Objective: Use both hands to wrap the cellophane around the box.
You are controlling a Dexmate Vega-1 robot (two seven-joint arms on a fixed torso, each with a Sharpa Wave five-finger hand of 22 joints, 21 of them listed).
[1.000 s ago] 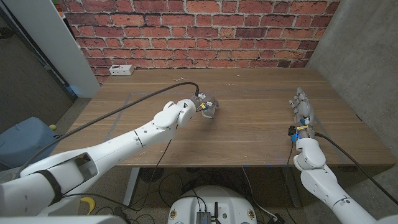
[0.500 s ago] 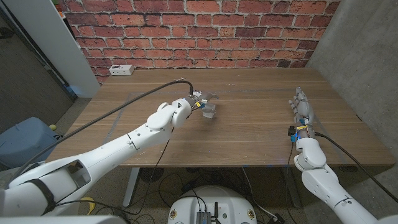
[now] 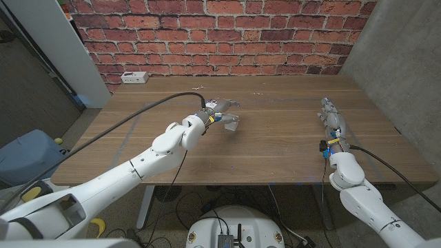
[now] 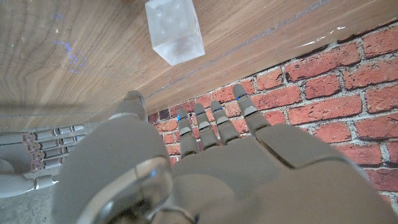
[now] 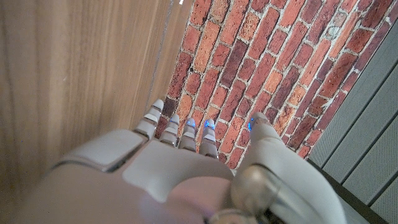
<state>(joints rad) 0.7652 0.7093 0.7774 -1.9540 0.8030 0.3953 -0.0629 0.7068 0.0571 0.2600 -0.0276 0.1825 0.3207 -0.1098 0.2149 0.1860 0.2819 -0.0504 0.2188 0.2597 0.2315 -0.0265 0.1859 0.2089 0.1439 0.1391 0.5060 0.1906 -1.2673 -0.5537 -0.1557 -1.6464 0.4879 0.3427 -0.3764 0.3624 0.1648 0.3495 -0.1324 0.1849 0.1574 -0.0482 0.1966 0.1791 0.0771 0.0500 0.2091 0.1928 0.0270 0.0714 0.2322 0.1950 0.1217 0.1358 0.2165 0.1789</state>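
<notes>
box (image 3: 231,125): we see a small, pale translucent cube just right of centre in the head view, resting on the wood
box surface (image 4: 175,30): frosted white, rounded edges, faint dots on its broad face; top centre of the left wrist view
cellophane: we cannot make out a separate sheet

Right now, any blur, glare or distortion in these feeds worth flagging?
Head view: sharp, evenly lit, soft shadow beside the left hand. Left wrist view: turned upside down; the hand is close and soft, while the frosted box on the table is sharp. Right wrist view: right hand blurred in the foreground, bricks sharp, no glare.
</notes>
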